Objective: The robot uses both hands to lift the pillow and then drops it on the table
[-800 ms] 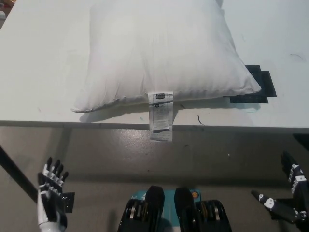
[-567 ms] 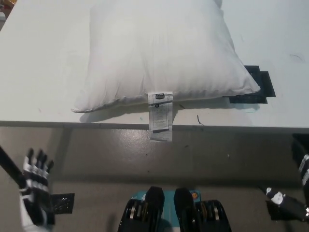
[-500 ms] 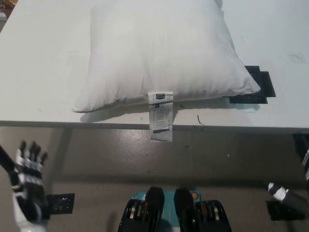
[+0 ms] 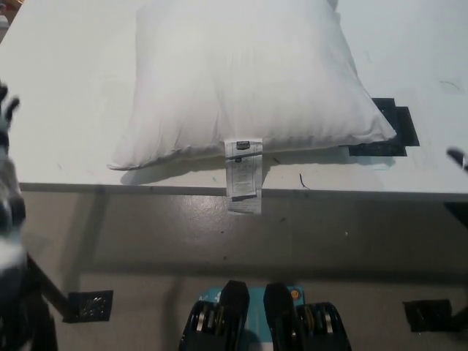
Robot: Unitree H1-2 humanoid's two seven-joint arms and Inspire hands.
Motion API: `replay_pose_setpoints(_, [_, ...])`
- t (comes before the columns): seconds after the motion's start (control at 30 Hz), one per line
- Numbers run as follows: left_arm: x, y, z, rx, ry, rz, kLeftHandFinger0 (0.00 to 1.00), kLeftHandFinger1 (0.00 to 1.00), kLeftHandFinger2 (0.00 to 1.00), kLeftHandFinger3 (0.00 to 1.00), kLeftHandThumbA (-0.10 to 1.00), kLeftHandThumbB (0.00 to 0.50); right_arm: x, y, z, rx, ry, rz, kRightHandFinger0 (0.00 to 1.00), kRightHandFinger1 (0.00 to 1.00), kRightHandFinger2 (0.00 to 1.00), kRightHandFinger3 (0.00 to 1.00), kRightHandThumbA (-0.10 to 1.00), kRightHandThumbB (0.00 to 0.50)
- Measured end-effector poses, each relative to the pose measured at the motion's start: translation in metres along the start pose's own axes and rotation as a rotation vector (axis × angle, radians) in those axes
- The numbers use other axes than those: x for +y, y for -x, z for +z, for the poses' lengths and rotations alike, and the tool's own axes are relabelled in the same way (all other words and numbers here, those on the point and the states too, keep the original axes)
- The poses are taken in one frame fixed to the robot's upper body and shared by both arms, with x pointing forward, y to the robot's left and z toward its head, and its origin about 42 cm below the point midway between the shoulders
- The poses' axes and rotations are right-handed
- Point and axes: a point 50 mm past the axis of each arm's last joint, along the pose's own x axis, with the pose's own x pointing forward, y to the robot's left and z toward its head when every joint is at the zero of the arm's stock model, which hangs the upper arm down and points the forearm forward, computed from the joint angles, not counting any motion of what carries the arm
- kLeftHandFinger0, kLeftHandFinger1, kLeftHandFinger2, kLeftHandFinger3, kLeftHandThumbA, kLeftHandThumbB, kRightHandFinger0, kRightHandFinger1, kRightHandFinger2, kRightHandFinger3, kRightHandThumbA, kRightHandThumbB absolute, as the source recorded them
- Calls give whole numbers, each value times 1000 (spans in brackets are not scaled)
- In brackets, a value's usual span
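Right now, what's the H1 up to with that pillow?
Nothing is holding it yet. The white pillow lies flat on the white table, its care tag hanging over the front edge. The white left hand is a blur at the picture's left edge, beside the table. Only a dark tip of the right hand shows at the right edge. Neither touches the pillow, so the lift has not started.

This looks like a lab or test room rather than a home. A plain white table (image 4: 66, 95) stands on a bare grey concrete floor (image 4: 146, 241). Black tape marks (image 4: 391, 131) sit on the table's right side, and black marker plates (image 4: 88, 306) lie on the floor below the table's near edge.
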Motion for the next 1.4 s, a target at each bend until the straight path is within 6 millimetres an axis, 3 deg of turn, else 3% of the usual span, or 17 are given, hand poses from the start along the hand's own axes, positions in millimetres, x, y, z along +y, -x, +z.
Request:
replay_pose_setpoints(0.03, [-2,-12,-4,4,6,7,1000,1000,1000,1000,1000,128,4,-11,-4,11,2,11,1000,1000,1000,1000,1000,265])
replay_pose_setpoints(0.1, [-8,-30,-10,15,21,19,1000,1000,1000,1000,1000,181,10,-31,-11,32,5,32,1000,1000,1000,1000,1000,299])
replay_pose_setpoints(0.27, [-34,-91,-22,38,69,39,1000,1000,1000,1000,1000,96,34,-91,-24,84,27,101,1000,1000,1000,1000,1000,329])
replay_pose_setpoints(0.37, [-47,-121,-21,36,75,40,1000,1000,1000,1000,1000,100,47,-123,-20,87,50,136,1000,1000,1000,1000,1000,328])
replay_pose_setpoints(0.5, [-65,-152,-20,51,76,25,1000,1000,1000,1000,1000,97,64,-160,-12,104,88,180,1000,1000,1000,1000,1000,315])
replay_pose_setpoints(0.57, [-76,-169,-23,71,66,12,1000,1000,1000,1000,1000,24,72,-181,-8,120,110,199,1000,1000,1000,1000,1000,322])
replay_pose_setpoints(0.63, [-85,-183,-27,98,54,3,1000,1000,1000,1000,972,25,79,-198,-8,148,122,212,1000,1000,1000,1000,1000,321])
replay_pose_setpoints(0.67, [-91,-189,-30,113,48,-2,1000,1000,1000,1000,996,6,81,-205,-9,165,124,215,1000,1000,1000,1000,1000,358])
replay_pose_setpoints(0.7, [-95,-193,-34,131,43,-6,1000,1000,1000,1000,1000,30,83,-212,-11,186,122,217,1000,1000,1000,1000,1000,377])
replay_pose_setpoints(0.73, [-97,-195,-36,146,43,-7,1000,1000,1000,1000,1000,1,85,-217,-14,208,117,221,1000,1000,1000,1000,1000,351])
replay_pose_setpoints(0.77, [-98,-193,-44,175,40,-6,1000,1000,1000,1000,1000,0,89,-222,-19,233,111,225,1000,1000,1000,1000,1000,351])
replay_pose_setpoints(0.8, [-98,-191,-50,198,38,-4,1000,1000,1000,1000,1000,3,92,-222,-26,263,104,232,1000,1000,1000,1000,1000,286])
replay_pose_setpoints(0.93, [-97,-166,-95,371,17,-1,1000,1000,1000,1000,1000,0,112,-213,-62,412,42,260,1000,1000,1000,1000,1000,258])
replay_pose_setpoints(1.0, [-96,-143,-122,472,-6,-7,1000,1000,1000,1000,1000,15,125,-203,-79,476,9,278,1000,1000,1000,1000,1000,269])
replay_pose_setpoints(1.03, [-95,-130,-135,520,-17,-10,1000,1000,1000,1000,1000,65,132,-197,-87,507,-11,285,1000,1000,1000,1000,1000,284])
replay_pose_setpoints(1.2, [-90,-57,-184,732,-54,-20,1000,1000,1000,1000,1000,0,147,-175,-111,589,-57,300,1000,1000,1000,1000,1000,291])
replay_pose_setpoints(1.4, [-90,-41,-189,713,-46,-15,1000,1000,1000,1000,1000,36,150,-160,-127,631,-99,281,1000,1000,1000,1000,1000,275])
